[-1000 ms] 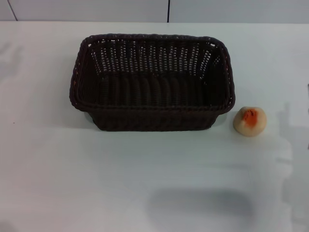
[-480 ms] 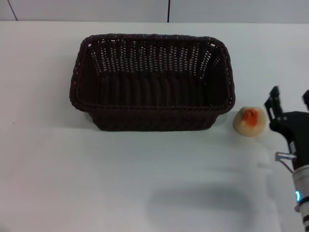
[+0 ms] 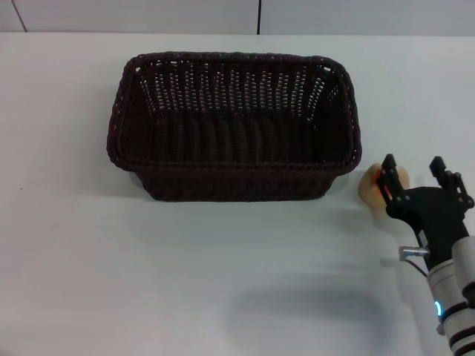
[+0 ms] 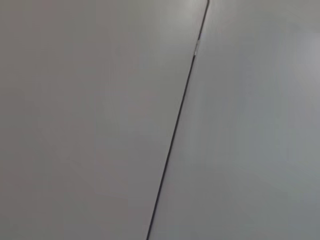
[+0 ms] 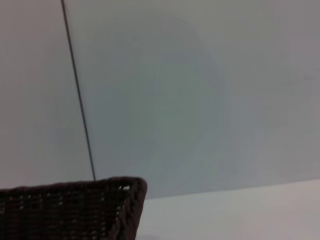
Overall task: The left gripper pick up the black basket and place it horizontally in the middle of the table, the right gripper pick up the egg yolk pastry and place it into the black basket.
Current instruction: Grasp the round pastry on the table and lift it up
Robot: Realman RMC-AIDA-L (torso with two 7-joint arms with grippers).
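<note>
In the head view you see the black basket (image 3: 234,122) sitting lengthwise across the middle of the white bench (image 3: 148,267), upright with its open top facing the camera and nothing inside it. Just beside its right end, near the front corner but not touching it, the egg yolk pastry (image 3: 369,189) rests on the bench. Your right hand (image 3: 413,178) has its two fingers spread apart, with the left finger (image 3: 389,180) in front of the pastry and hiding much of it; the other finger stands clear on the far side. You cannot tell from this angle whether the finger touches the pastry or only hangs above it. Behind the hand, the white banded arm with a small blue light (image 3: 438,308) runs off the lower right corner. Your left hand shows nowhere in this view.

In the left wrist view you get only pale grey panels split by one thin dark seam (image 4: 176,125); no fingers appear, so its state is hidden from you.

In the right wrist view one braided corner of the basket (image 5: 75,210) fills the lower edge, with the bench (image 5: 240,210) beside it and a grey wall with a dark seam (image 5: 77,95) behind
</note>
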